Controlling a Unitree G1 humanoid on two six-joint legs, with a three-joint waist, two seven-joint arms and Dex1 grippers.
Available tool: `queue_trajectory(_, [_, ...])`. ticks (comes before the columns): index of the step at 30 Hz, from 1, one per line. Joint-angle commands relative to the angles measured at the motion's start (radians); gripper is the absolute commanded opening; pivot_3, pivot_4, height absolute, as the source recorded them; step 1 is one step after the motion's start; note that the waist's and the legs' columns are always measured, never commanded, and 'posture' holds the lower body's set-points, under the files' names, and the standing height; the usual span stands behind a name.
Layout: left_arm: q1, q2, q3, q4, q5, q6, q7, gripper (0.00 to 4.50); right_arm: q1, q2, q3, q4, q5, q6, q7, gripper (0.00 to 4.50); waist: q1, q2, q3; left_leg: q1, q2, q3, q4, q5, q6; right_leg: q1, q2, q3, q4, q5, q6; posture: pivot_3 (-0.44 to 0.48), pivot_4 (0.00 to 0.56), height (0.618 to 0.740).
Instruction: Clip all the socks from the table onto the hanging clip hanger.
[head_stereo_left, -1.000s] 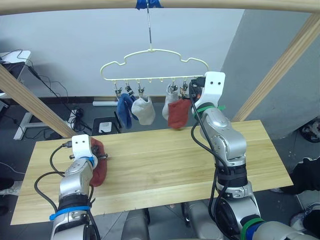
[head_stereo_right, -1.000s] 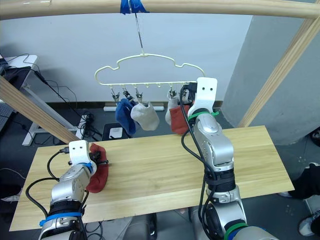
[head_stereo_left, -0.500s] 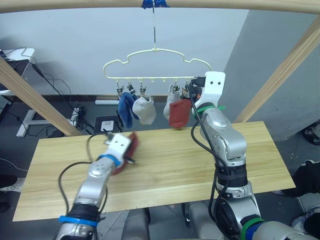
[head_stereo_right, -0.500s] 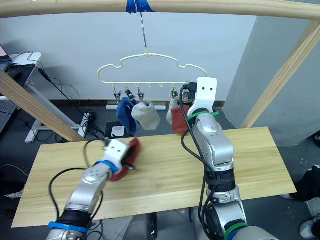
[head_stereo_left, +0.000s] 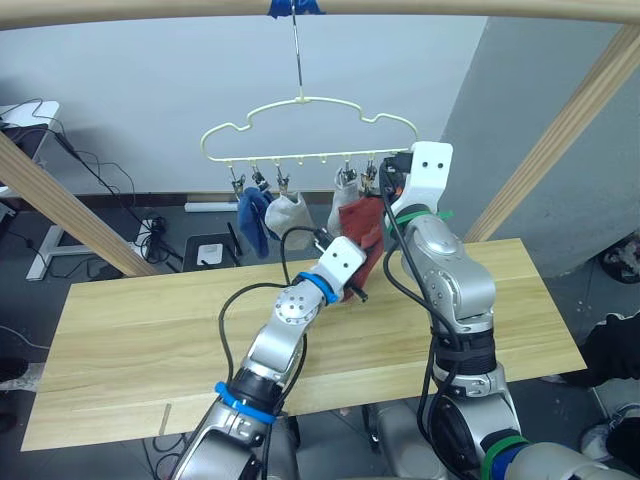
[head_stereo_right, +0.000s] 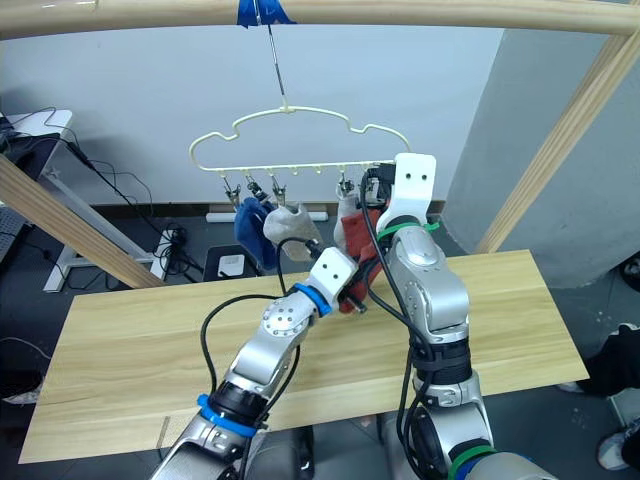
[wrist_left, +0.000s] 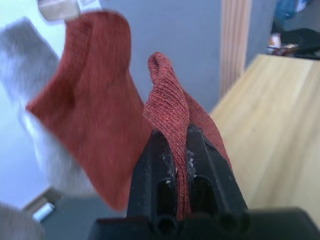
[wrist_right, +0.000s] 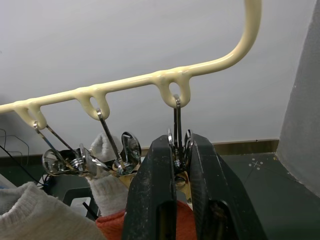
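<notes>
Rust-red sock (wrist_left: 172, 100) sits pinched in left claw (wrist_left: 182, 137); right claw (wrist_right: 176, 150) squeezes hanger's end clip (wrist_right: 177, 127).

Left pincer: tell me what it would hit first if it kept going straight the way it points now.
Probably the rust-red sock already hanging from the clip hanger. The left pincer, shut on its own red sock, points up toward it; just beyond hang a grey sock and the clips. Depth between them is unclear.

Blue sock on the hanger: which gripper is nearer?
Left. The left gripper, holding a red sock, is a few clips along from the blue sock. The right gripper pinches the end clip, farthest from it.
</notes>
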Motion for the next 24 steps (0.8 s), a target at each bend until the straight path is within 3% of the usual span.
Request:
queue_trajectory(1, [-0.055,-0.039,0.0,0.048,0.02,-0.051,0.046,0.0,-0.025,0.003,0.004,-0.061,0.001,-0.003,0.003,0.04,0.0,0.0,0.0,0.0,0.0,0.0,0.0,0.0,0.0,0.0,0.0,0.0,0.0,0.0,0.0,-0.236,0.224,0.74])
queue_trajectory(12, [-0.127,-0.091,0.039,0.131,0.026,-0.092,0.133,0.0,-0.024,-0.002,0.011,-0.07,-0.006,0.002,0.005,0.04,0.0,0.0,0.0,-0.001,0.0,0.0,0.0,0.0,0.0,0.0,0.0,0.0,-0.001,0.0,0.0,-0.244,0.227,0.74])
queue_trajectory(24, [-0.164,-0.108,0.043,0.137,0.02,-0.089,0.137,0.0,-0.023,-0.004,0.015,-0.068,-0.012,0.007,0.006,0.04,0.0,0.0,0.0,-0.001,0.0,0.0,0.0,0.0,0.0,0.0,0.0,0.0,-0.001,0.0,0.0,-0.244,0.227,0.74])
